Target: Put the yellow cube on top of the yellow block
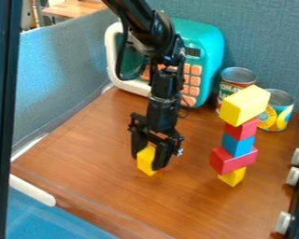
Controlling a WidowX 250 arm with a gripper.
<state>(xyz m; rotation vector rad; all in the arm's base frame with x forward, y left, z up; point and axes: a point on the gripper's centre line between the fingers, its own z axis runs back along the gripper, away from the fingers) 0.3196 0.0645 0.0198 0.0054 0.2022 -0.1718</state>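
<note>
This looks like a lab corner set up as a toy kitchen, given the teal toy microwave and food cans on a wood-look counter, white knobs at the right, a black robot arm, and fabric partitions left and far.

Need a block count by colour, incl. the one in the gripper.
Yellow: 3 (wooden-looking yellow rectangular block stacked on top, yellow bottom cube, yellow held cube in the black two-finger gripper)
Red: 2 (upper red cube, longer red rectangular block)
Blue: 1 (blue cube, between the reds)
Total: 6
</note>
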